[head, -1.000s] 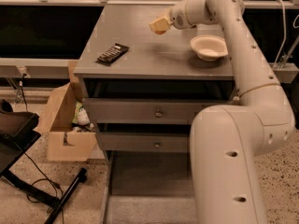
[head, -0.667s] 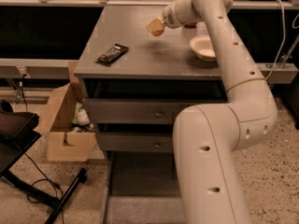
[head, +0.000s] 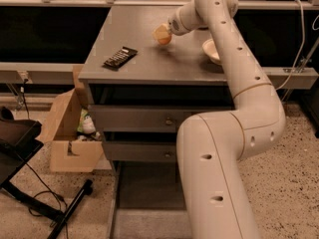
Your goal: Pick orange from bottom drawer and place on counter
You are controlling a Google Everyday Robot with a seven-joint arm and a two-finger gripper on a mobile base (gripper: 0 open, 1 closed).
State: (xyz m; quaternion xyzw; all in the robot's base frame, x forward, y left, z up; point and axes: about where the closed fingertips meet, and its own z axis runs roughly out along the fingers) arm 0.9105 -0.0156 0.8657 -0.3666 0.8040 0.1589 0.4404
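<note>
My gripper (head: 162,35) hangs over the middle of the counter (head: 144,66), at the end of the white arm that reaches in from the right. Its pale fingers (head: 159,32) are opening around the orange (head: 166,40), a small round fruit that peeks out under them, just above the grey top. The bottom drawer (head: 144,198) stands pulled out at the foot of the cabinet; its flat floor shows with nothing on it. The two shallower drawers above it are shut.
A black remote-like device (head: 120,57) lies on the counter's left front. A white bowl (head: 211,51) sits at the right, partly behind the arm. An open cardboard box (head: 70,138) and a black stand (head: 30,183) are on the floor to the left.
The gripper with the orange has moved left and a little lower over the counter, away from the bowl.
</note>
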